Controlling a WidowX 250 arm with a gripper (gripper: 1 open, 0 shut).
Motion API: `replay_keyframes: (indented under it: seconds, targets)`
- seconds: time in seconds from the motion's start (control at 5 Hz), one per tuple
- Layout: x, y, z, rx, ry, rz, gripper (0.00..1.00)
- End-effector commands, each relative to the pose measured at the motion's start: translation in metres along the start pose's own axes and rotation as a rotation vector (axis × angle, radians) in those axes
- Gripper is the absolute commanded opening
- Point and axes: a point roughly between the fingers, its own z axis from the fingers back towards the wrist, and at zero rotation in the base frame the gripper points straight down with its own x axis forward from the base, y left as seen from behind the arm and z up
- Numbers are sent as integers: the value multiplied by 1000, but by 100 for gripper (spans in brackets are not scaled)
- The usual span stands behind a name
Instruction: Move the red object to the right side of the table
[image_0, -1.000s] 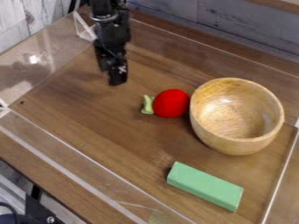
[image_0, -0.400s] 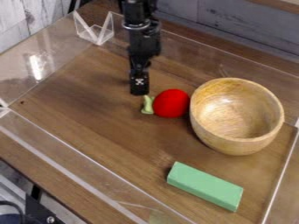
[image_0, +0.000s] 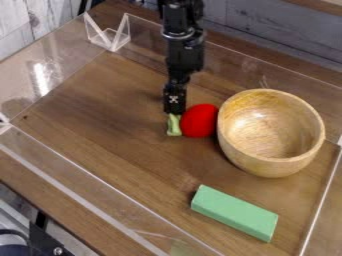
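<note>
Open jaws (image_0: 174, 102) seemingly just above red object's (image_0: 199, 120) left edge.

We see grey plank wall (image_0: 281, 22) along top edge, horizontal boards, weathered tone; pale whitish panel (image_0: 16, 25) at upper left corner; low clear acrylic walls (image_0: 54, 62) catch soft glare, bright patches on left pane; small clear acrylic stand (image_0: 107, 32) at far left; lighting even, diffuse, shadows faint; dark cables or frame parts (image_0: 27, 238) at bottom left, too blurred to identify.
</note>
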Motion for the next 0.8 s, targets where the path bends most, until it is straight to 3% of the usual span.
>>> replay_keyframes:
  seconds: [0.0,0.6]
  targets:
    - [11,-2,26,72,-28,-47,100]
    - [12,-4,13,39,-27,-64,100]
